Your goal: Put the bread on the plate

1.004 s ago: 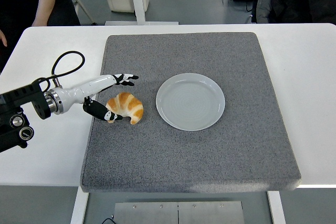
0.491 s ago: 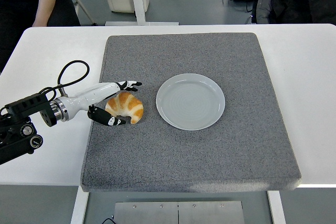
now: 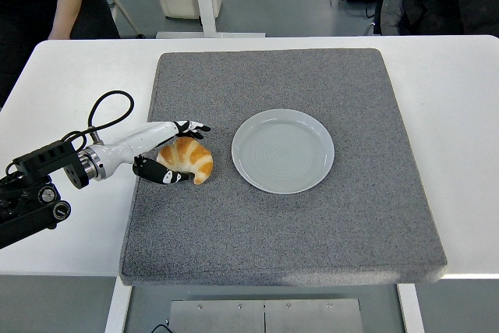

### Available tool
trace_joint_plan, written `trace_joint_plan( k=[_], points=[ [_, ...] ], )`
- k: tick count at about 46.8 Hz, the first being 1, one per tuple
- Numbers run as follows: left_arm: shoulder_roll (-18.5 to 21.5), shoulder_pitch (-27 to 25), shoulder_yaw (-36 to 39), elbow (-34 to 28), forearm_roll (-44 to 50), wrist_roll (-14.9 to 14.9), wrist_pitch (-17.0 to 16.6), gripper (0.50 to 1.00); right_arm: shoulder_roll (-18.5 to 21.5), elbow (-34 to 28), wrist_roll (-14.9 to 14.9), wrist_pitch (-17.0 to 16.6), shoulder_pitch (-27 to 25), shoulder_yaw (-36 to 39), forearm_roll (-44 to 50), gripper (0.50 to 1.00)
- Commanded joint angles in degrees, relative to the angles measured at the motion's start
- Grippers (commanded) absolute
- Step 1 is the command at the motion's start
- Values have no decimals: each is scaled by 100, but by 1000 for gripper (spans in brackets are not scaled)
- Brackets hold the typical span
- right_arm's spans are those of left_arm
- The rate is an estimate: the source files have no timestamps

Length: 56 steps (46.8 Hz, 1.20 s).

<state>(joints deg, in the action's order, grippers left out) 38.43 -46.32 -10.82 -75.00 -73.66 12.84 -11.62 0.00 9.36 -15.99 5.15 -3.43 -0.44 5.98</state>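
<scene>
The left robot hand reaches in from the worktop's left edge, its white forearm lying low over the left border of the grey mat. Its fingers are spread around the left end of the croissant: the upper fingers stretch along the croissant's far side, and the dark thumb curls in at its near side. Both look to be touching or just beside the pastry, but the hand is not closed tight on it, and whether it truly grips cannot be told from this view. The croissant lies flat on the mat, near the mat's left edge and about midway between its far and near edges. A black cable loops up from the wrist over the bare white worktop, and the black arm housing sits at the worktop's left edge.

Just beside the croissant, toward the right, stands the round pale plate, apart from the pastry and with nothing on it, roughly at the mat's middle. The mat covers most of the worktop, leaving white strips at the left and right edges.

Beyond the worktop's far left corner a person's arm in a dark sleeve shows.
</scene>
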Motion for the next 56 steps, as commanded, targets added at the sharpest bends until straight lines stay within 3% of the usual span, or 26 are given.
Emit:
trace_joint_plan(
  k=[1, 7, 17, 35, 56],
  points=[
    [-2, 0, 1, 21, 10, 8, 2, 659, 0, 4, 0, 3, 0, 0, 0, 1000],
    [7, -9, 1, 21, 19, 8, 10, 500, 0, 4, 0, 3, -9, 0, 0, 1000],
    [-151, -97, -113, 328, 124, 17, 2, 500, 0, 4, 0, 12, -9, 0, 0, 1000],
    [-134, -325, -131, 355, 186, 412, 19, 500, 0, 4, 0, 12, -9, 0, 0, 1000],
    [104, -1072, -105, 355, 273, 386, 72, 500, 0, -207, 0, 30, -35, -26, 0, 1000]
  ],
)
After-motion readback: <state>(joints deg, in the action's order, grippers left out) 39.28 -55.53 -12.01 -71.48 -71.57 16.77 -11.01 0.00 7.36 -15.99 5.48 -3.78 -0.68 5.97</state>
